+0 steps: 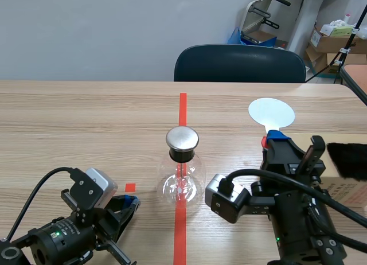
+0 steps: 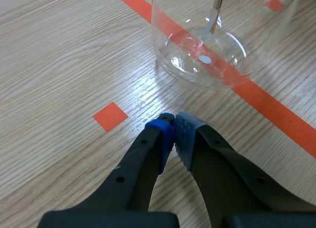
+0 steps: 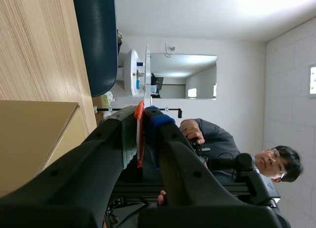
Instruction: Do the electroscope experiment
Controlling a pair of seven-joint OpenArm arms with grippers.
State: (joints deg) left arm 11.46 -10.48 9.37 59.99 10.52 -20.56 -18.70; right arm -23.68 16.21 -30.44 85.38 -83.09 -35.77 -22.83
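The flask [image 1: 182, 183] stands mid-worktop [image 1: 69, 121], metal cap [image 1: 182, 139] on, with a thin rod [image 1: 183, 171] hanging inside. The left claw [image 1: 129, 205], at its 8 o'clock, is closed on nothing. The right claw [image 1: 274, 140], at 3 o'clock, grips a white paddle [image 1: 271, 112].

Clear round glass electroscope [image 1: 182, 182] with metal cap [image 1: 182, 139], upright on worktop's [image 1: 86, 121] red line. To its right, white disc paddle [image 1: 271, 112], orange-handled, clamped in right hand [image 1: 275, 139].

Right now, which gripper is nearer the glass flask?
Left. The left gripper rests shut just short of the flask; the right gripper, holding the white paddle, is farther off.
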